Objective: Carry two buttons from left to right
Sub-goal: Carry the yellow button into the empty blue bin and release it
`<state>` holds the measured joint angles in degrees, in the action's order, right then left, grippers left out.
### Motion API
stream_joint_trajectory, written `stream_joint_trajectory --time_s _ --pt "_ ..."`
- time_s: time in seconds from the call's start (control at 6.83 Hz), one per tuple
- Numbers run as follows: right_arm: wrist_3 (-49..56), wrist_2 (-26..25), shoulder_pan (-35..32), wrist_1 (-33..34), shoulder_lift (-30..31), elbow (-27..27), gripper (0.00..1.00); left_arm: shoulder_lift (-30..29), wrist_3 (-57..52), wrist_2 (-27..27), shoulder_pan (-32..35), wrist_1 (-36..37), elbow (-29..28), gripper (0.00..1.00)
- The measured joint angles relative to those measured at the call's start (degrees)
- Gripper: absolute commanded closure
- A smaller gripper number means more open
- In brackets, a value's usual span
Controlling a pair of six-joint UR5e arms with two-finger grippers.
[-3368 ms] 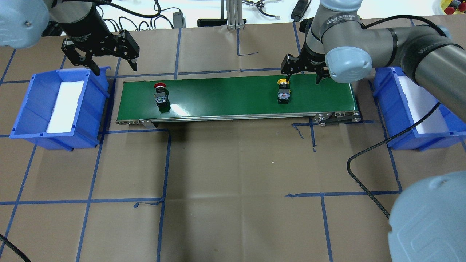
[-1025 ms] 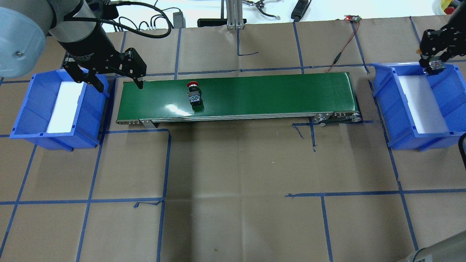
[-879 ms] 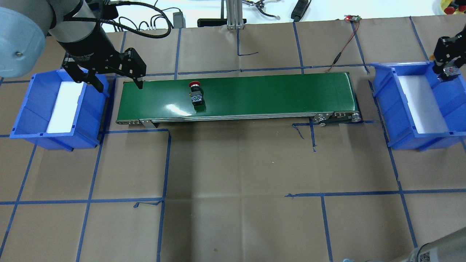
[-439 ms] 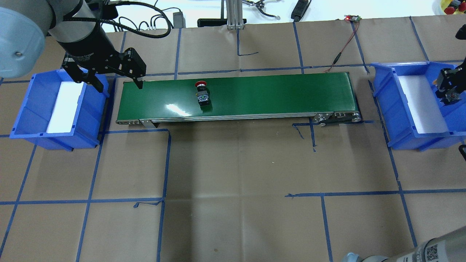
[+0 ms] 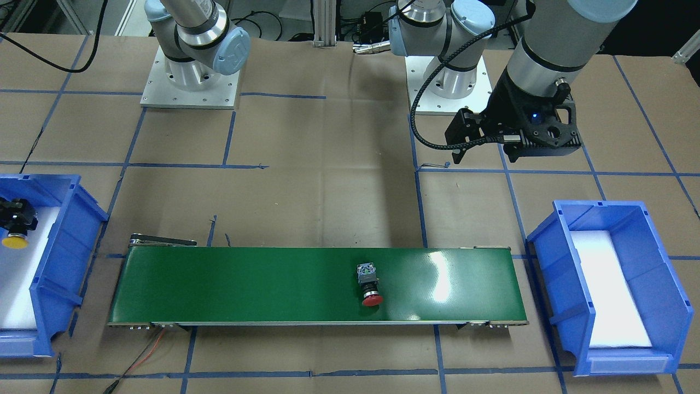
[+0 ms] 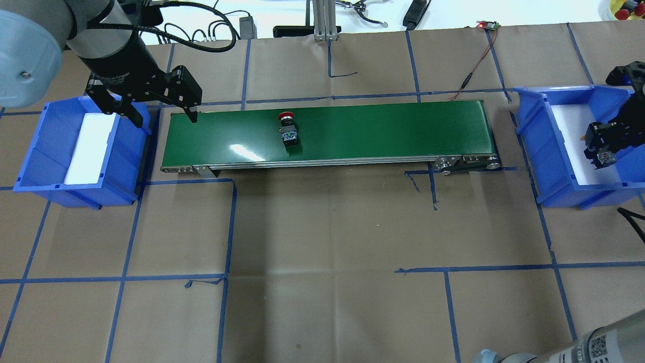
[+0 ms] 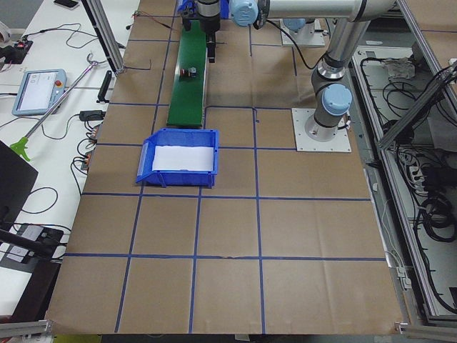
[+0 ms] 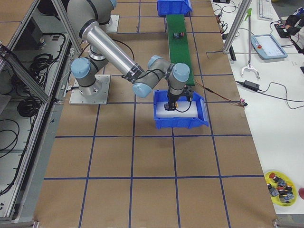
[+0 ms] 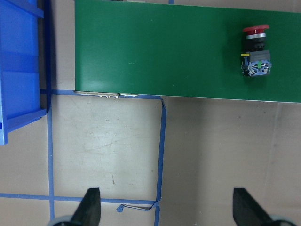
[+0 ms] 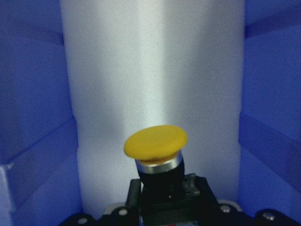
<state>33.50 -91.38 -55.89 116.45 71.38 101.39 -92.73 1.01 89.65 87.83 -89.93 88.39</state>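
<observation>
The red button [image 6: 287,128] lies on its side on the green belt [image 6: 378,131], left of the middle; it also shows in the front view [image 5: 369,284] and the left wrist view [image 9: 255,52]. My left gripper [image 6: 164,115] is open and empty, above the belt's left end beside the left blue bin [image 6: 30,151]. My right gripper [image 6: 602,146] is shut on the yellow button [image 10: 156,143] and holds it inside the right blue bin [image 6: 534,136], over its white foam pad [image 10: 155,70]. The yellow cap also shows in the front view [image 5: 15,241].
The belt's drive end [image 6: 466,162] and a red-black wire [image 6: 471,70] lie near the right bin. Blue tape lines cross the brown paper table [image 6: 327,242]. Cables and tools lie along the far edge [image 6: 242,25].
The red button has ridden the belt to the right. My right gripper has carried the yellow button from the belt to the right bin and down along it. The left gripper stays near the belt's left end.
</observation>
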Motion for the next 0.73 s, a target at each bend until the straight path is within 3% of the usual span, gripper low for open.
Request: stream_joint_trajectory --time_s 0.15,0.29,0.44,0.59,0.73 --pt "0.02 -0.11 0.00 1.51 -0.74 0.81 0.93 0.00 0.02 0.00 0.02 0.01 0.01 0.00" --pt "0.03 -0.24 0.01 2.74 -1.53 1.34 0.77 0.00 0.04 0.00 0.03 0.01 0.02 0.00" --pt "-0.02 -0.30 0.02 3.26 -2.16 1.78 0.12 0.00 0.09 0.00 0.03 0.02 0.02 0.00" --pt "-0.04 -0.24 0.05 3.51 -2.55 2.23 0.00 0.00 0.17 -0.02 0.03 0.02 0.02 0.00" --pt "-0.01 -0.16 0.06 3.58 -2.75 2.57 0.00 0.00 0.20 -0.06 0.05 0.02 0.02 0.00"
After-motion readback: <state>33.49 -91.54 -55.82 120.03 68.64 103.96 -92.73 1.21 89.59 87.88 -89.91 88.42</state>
